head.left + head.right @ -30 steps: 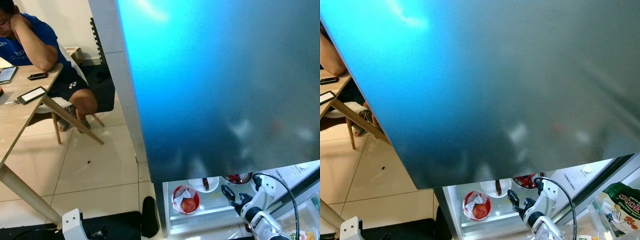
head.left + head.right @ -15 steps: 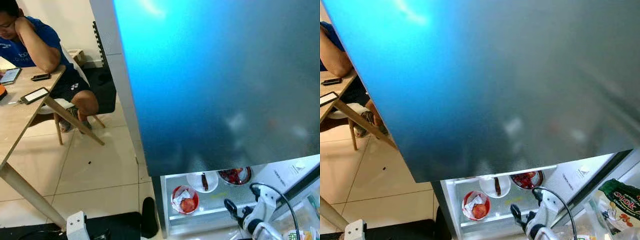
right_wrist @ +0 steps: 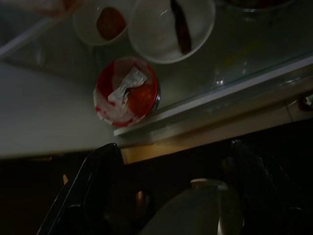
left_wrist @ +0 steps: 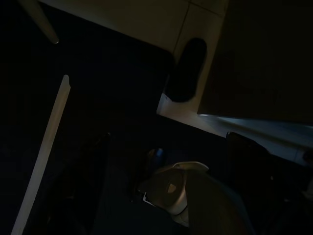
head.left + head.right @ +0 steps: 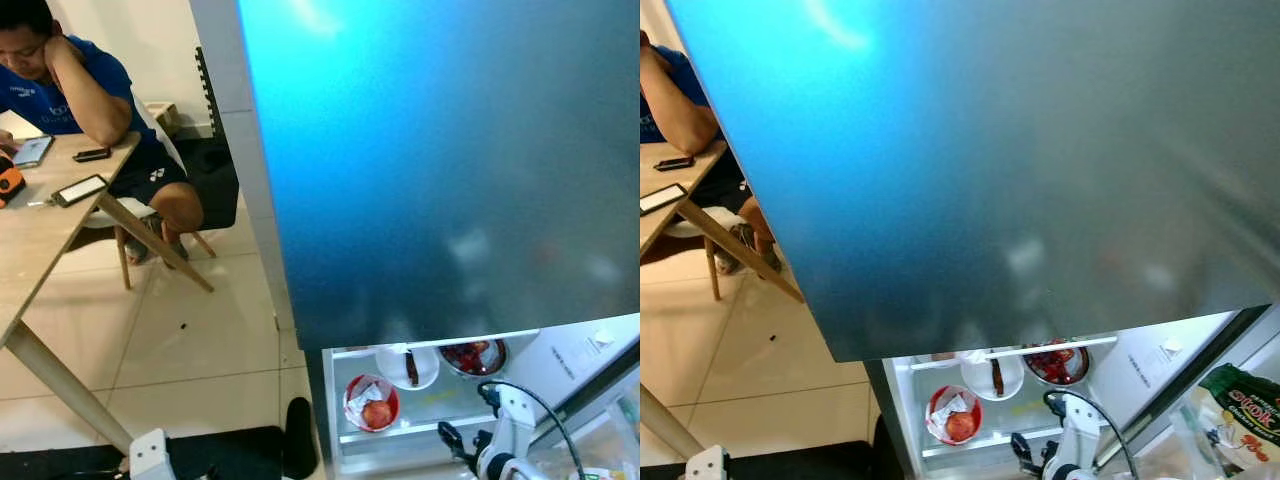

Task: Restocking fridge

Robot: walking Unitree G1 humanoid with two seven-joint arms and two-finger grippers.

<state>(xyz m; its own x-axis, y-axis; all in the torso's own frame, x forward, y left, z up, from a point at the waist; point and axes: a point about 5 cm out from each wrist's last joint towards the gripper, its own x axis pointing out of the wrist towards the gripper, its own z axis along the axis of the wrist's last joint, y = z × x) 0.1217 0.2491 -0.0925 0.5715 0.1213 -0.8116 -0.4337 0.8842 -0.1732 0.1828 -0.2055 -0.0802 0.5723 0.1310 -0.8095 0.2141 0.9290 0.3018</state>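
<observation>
You see the right gripper (image 3: 171,161), jaws spread, before the glass fridge shelf (image 5: 440,405) with a red bowl (image 5: 370,402); a person (image 5: 80,100) sits at the wooden tabletop (image 5: 40,240).

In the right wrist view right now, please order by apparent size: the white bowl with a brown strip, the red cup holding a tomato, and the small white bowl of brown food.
1. White bowl with the brown strip, largest.
2. Red cup holding the tomato.
3. Small white bowl of brown food, smallest; it sits farther back, so distance may shrink it.

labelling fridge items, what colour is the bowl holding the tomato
Red, the round bowl on the glass shelf; clearest in the right wrist view.
</observation>
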